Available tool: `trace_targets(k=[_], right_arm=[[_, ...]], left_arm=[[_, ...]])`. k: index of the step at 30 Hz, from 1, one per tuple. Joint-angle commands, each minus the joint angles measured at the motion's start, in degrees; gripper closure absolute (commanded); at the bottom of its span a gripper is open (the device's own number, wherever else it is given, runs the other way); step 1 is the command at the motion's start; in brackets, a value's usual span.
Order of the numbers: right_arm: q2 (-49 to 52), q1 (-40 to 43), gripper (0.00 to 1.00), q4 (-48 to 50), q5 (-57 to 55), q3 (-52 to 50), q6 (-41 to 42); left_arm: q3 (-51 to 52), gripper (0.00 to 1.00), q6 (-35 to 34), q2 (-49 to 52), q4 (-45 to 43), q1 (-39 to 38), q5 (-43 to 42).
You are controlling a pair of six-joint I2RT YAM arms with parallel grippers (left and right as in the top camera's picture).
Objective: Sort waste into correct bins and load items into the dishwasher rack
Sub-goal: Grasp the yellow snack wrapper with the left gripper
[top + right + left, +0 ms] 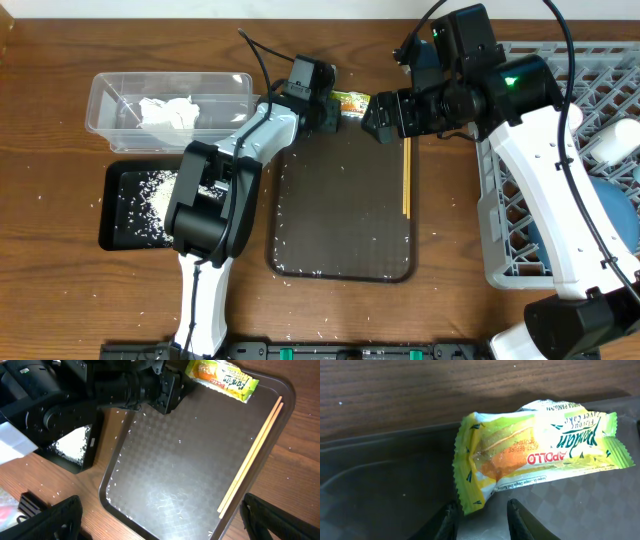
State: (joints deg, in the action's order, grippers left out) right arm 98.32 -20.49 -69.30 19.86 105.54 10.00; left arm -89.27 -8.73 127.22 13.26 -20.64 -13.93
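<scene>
The green-yellow snack wrapper (540,450) lies at the far edge of the brown serving tray (340,210), also seen in the overhead view (350,101) and right wrist view (223,377). My left gripper (481,517) is open, its fingertips just short of the wrapper's near corner. My right gripper (160,520) is wide open above the tray, empty. The wooden chopsticks (406,178) lie along the tray's right side (251,455). The clear tub (168,110) holds the crumpled tissue (168,112). The black tray (135,205) holds rice (148,200). The grey rack (560,160) stands at the right with the blue dish (615,215).
Loose rice grains (300,268) lie along the serving tray's near edge and on the wooden table (60,290). A white cup (617,140) sits in the rack under my right arm.
</scene>
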Motion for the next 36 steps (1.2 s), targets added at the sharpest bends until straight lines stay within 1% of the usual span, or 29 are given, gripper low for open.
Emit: trace_targets(k=[1,2,5,8,14,21,25,27,29,31,34,36], right_arm=[[-0.3,-0.6,0.01,0.1,0.0,0.0,-0.7],[-0.3,-0.6,0.01,0.1,0.0,0.0,-0.7],[-0.3,-0.6,0.01,0.1,0.0,0.0,-0.7],[-0.3,-0.6,0.01,0.1,0.0,0.0,-0.7],[-0.3,-0.6,0.01,0.1,0.0,0.0,-0.7],[-0.3,-0.6,0.01,0.1,0.0,0.0,-0.7],[-0.3,-0.6,0.01,0.1,0.0,0.0,-0.7],[-0.3,-0.6,0.01,0.1,0.0,0.0,-0.7],[-0.3,-0.6,0.01,0.1,0.0,0.0,-0.7],[-0.3,-0.5,0.01,0.1,0.0,0.0,-0.7],[-0.3,-0.5,0.01,0.1,0.0,0.0,-0.7],[-0.3,-0.6,0.01,0.1,0.0,0.0,-0.7]], left_arm=[[-0.2,0.64,0.6,1.0,-0.7,0.1,3.3],[-0.2,0.64,0.6,1.0,-0.9,0.1,4.4],[-0.2,0.57,0.6,1.0,-1.1,0.1,6.7],[-0.2,0.53,0.6,1.1,-2.0,0.1,7.1],[-0.2,0.53,0.5,1.6,-4.2,0.1,6.7],[-0.2,0.53,0.5,3.6,-5.0,0.1,2.4],[-0.2,0.53,0.5,4.4,-5.3,0.1,2.4],[-0.2,0.59,0.5,4.2,-5.5,0.1,2.3],[-0.2,0.67,0.5,3.8,-5.4,0.1,2.3],[-0.2,0.72,0.5,3.0,-5.4,0.1,2.3],[-0.2,0.81,0.5,1.5,-5.4,0.1,0.5],[-0.2,0.91,0.5,0.0,-5.4,0.1,-1.3]])
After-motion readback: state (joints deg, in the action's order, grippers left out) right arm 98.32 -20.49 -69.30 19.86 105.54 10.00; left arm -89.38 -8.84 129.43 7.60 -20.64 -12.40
